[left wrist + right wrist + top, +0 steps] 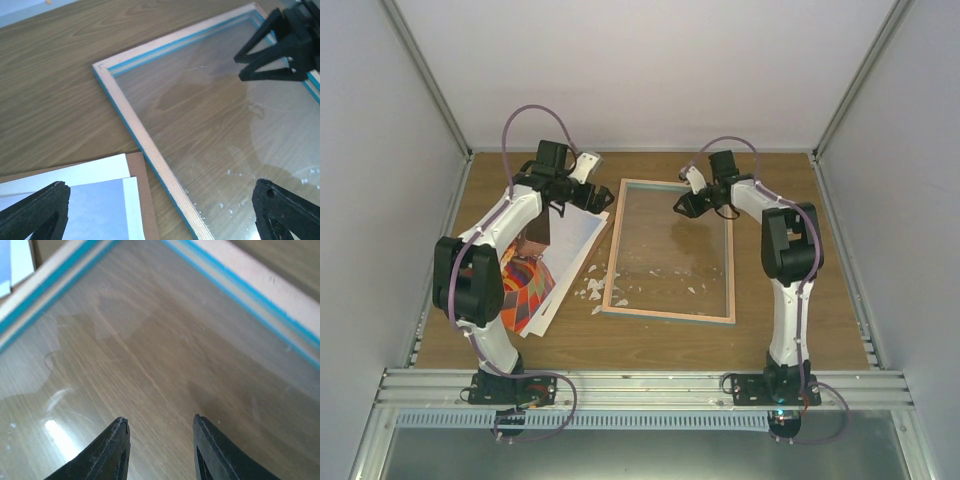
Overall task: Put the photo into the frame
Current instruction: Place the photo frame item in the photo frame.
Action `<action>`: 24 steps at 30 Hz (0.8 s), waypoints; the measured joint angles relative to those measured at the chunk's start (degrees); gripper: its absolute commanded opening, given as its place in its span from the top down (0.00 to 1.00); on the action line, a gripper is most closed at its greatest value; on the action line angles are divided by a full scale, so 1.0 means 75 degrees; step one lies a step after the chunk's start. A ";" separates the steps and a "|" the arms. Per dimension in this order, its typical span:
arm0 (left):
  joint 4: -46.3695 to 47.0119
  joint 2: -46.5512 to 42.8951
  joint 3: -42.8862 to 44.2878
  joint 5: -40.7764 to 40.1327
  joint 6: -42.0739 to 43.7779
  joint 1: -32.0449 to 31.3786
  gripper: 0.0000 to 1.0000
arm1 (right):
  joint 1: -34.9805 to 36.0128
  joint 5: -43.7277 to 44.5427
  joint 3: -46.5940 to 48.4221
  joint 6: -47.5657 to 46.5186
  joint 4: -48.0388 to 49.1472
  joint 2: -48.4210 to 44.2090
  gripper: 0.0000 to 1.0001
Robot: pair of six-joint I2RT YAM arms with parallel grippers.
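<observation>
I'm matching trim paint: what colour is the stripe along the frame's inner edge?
Teal-blue, running beside the pale wood of the frame; it shows best in the left wrist view.

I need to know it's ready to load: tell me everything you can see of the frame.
The frame lies flat on the wooden table, a thin rectangle of light wood rails with teal edging. Its clear pane shows table grain through it; nothing is loaded inside. White flecks dot the pane toward the near rail. The right gripper hangs over the far part, jaws partly apart, empty. A brown board lies close beside the left rail.
</observation>
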 measured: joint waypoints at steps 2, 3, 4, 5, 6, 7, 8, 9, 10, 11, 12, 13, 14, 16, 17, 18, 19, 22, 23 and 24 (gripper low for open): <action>-0.0067 0.0000 -0.0055 0.0181 0.0256 -0.0009 0.01 | -0.0029 0.0041 -0.0064 -0.0003 -0.0023 0.0073 0.63; -0.0090 0.0000 -0.0096 0.0262 0.0358 -0.0015 0.01 | -0.0041 0.0047 -0.0125 -0.0015 -0.0047 0.0073 0.63; -0.0114 0.0000 -0.0166 0.0341 0.0495 -0.0020 0.01 | -0.0058 0.0055 -0.0169 -0.0023 -0.0067 0.0064 0.63; -0.0157 0.0000 -0.0256 0.0408 0.0644 -0.0038 0.01 | -0.0070 0.0070 -0.0245 -0.0032 -0.0061 0.0055 0.63; -0.0204 0.0000 -0.0347 0.0452 0.0764 -0.0050 0.01 | -0.0087 0.0085 -0.0326 -0.0050 -0.0087 0.0029 0.63; -0.0233 0.0000 -0.0449 0.0478 0.0857 -0.0064 0.01 | -0.0108 0.0105 -0.0449 -0.0055 -0.0119 -0.0026 0.62; -0.0245 0.0000 -0.0612 0.0507 0.0970 -0.0082 0.01 | -0.0131 0.0143 -0.0580 -0.0055 -0.0146 -0.0111 0.62; -0.0251 -0.0003 -0.0766 0.0530 0.1046 -0.0102 0.01 | -0.0166 0.0210 -0.0764 -0.0058 -0.0181 -0.0259 0.62; -0.0265 -0.0003 -0.0906 0.0548 0.1105 -0.0122 0.01 | -0.0207 0.0297 -0.0898 -0.0052 -0.0213 -0.0411 0.61; -0.0274 -0.0003 -0.1064 0.0562 0.1151 -0.0140 0.01 | -0.0251 0.0446 -0.1020 -0.0050 -0.0236 -0.0583 0.60; -0.0283 -0.0003 -0.1186 0.0571 0.1174 -0.0154 0.01 | -0.0312 0.0635 -0.1105 -0.0044 -0.0233 -0.0781 0.60; -0.0289 -0.0009 -0.1320 0.0571 0.1195 -0.0166 0.01 | -0.0367 0.0822 -0.1119 -0.0012 -0.0227 -0.0924 0.60; -0.0297 -0.0012 -0.1405 0.0574 0.1212 -0.0175 0.01 | -0.0434 0.1040 -0.1113 0.0012 -0.0169 -0.1058 0.60; -0.0321 -0.0012 -0.1457 0.0577 0.1212 -0.0178 0.01 | -0.0551 0.1507 -0.1014 0.0082 -0.0015 -0.1172 0.60; -0.0297 -0.0015 -0.1454 0.0580 0.1209 -0.0178 0.01 | -0.0586 0.1743 -0.0965 0.0111 0.0085 -0.1172 0.60; -0.0283 -0.0035 -0.1454 0.0583 0.1207 -0.0178 0.01 | -0.0609 0.2011 -0.0941 0.0128 0.0192 -0.1172 0.60; -0.0274 -0.0067 -0.1454 0.0586 0.1207 -0.0178 0.01 | -0.0632 0.2305 -0.0938 0.0131 0.0309 -0.1169 0.60; -0.0256 -0.0146 -0.1451 0.0589 0.1204 -0.0178 0.01 | -0.0673 0.3077 -0.0667 0.0114 0.0490 -0.0970 0.55; -0.0251 -0.0160 -0.1448 0.0589 0.1204 -0.0178 0.01 | -0.0679 0.3255 -0.0527 0.0114 0.0545 -0.0854 0.53; -0.0254 -0.0169 -0.1448 0.0589 0.1204 -0.0178 0.01 | -0.0685 0.3410 -0.0376 0.0099 0.0589 -0.0731 0.52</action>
